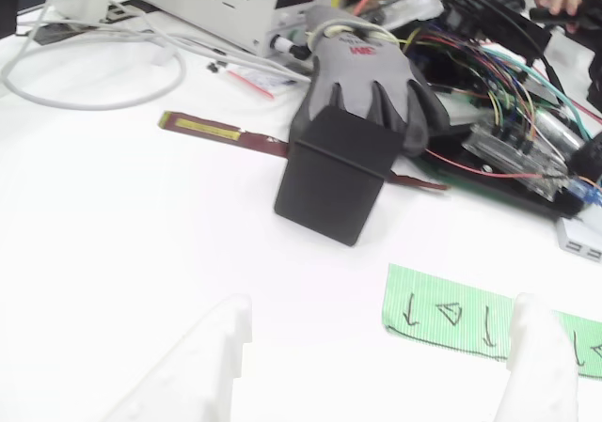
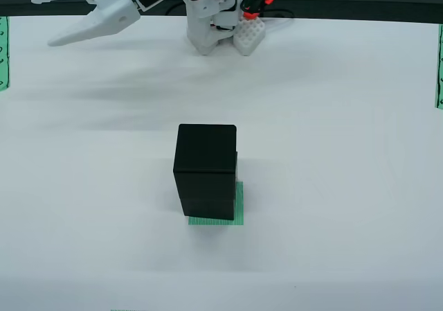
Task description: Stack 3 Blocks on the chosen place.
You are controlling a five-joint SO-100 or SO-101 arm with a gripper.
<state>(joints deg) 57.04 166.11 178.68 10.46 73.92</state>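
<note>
White tabletop [image 2: 360,186] bears matte black cubes [image 2: 205,172], apparently stacked, on the green striped square patch [image 2: 237,210]; white plastic gripper [image 2: 43,21] spread wide, empty.

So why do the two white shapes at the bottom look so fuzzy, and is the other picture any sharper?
In the view that rides on the claw, the white fingers sit right against the lens, so they blur, and the table washes out bright. In the view from above, the stack of blocks is crisp with a soft shadow beside it; the claw is sharp too.
</note>
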